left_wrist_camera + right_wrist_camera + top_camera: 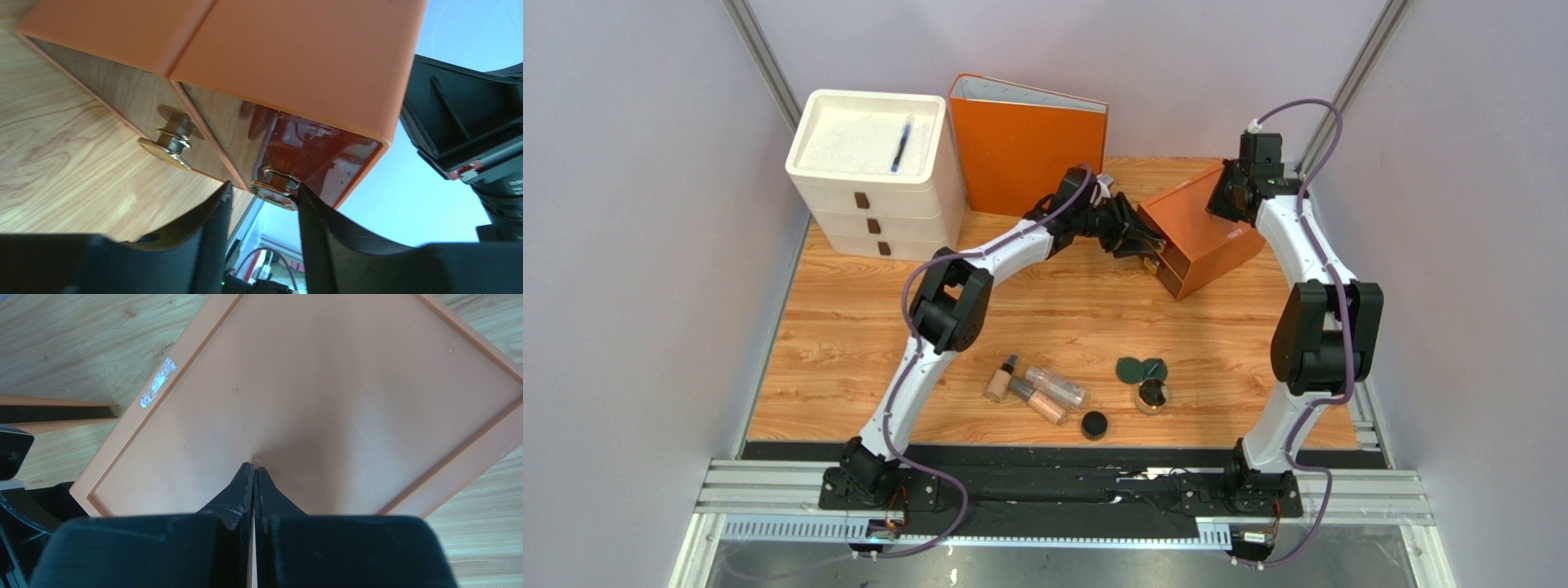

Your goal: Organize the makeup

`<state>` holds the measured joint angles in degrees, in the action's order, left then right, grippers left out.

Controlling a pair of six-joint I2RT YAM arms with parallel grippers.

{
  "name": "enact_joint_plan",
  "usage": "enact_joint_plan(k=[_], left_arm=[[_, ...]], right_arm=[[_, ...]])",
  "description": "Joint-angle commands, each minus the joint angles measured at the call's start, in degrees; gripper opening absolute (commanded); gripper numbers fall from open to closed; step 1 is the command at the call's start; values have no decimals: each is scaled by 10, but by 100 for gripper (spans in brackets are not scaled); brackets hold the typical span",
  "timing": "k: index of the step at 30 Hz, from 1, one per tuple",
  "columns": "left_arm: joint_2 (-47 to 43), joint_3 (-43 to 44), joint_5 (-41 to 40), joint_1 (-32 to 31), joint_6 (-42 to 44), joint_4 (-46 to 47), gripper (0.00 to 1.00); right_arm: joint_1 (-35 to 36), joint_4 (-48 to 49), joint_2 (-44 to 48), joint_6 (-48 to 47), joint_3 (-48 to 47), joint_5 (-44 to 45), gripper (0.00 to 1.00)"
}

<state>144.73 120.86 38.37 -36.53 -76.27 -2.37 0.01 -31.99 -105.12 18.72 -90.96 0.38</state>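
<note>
On the near middle of the wooden table (842,355), your makeup lies loose. Two beige foundation bottles (1008,377) and a clear tube (1059,386) cluster together, with the black round pot (1095,425) just beside them. The dark green compact (1141,369) and gold-rimmed jar (1152,395) sit to their right. Well behind, your left gripper (264,202) stands spread around a brass knob (275,188) of the orange drawer box (1204,239), not pinching it. Your right gripper (254,471) is clenched on nothing, tips set on the box's top. At back left, a blue pen (902,145) lies on a white drawer unit (873,172).
</note>
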Motion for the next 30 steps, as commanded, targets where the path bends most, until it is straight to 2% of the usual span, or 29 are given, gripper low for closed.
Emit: enact_joint_plan(k=[1,3,6,11,18,21,30], left_arm=[[23,21,-28,-19,-46,44,36],[24,24,-25,-19,-49,47,25],[21,23,-22,-19,-37,36,19],[1,13,-27,-19,7,-23,18],[-45,-4,-70,-13,81,-191,17],[-64,-10,-78,-10,102,-234,17],[-142,-123,-90,6,149,-269,17]], right_arm=[[4,-71,-28,4,33,-26,0],[5,-74,-28,4,33,-26,0],[5,-75,-30,3,34,-26,0],[5,-77,-33,4,32,-27,0],[-16,-83,-42,3,32,-31,0],[-18,-84,-47,3,35,-35,0],[-23,-91,-54,1,30,-39,0]])
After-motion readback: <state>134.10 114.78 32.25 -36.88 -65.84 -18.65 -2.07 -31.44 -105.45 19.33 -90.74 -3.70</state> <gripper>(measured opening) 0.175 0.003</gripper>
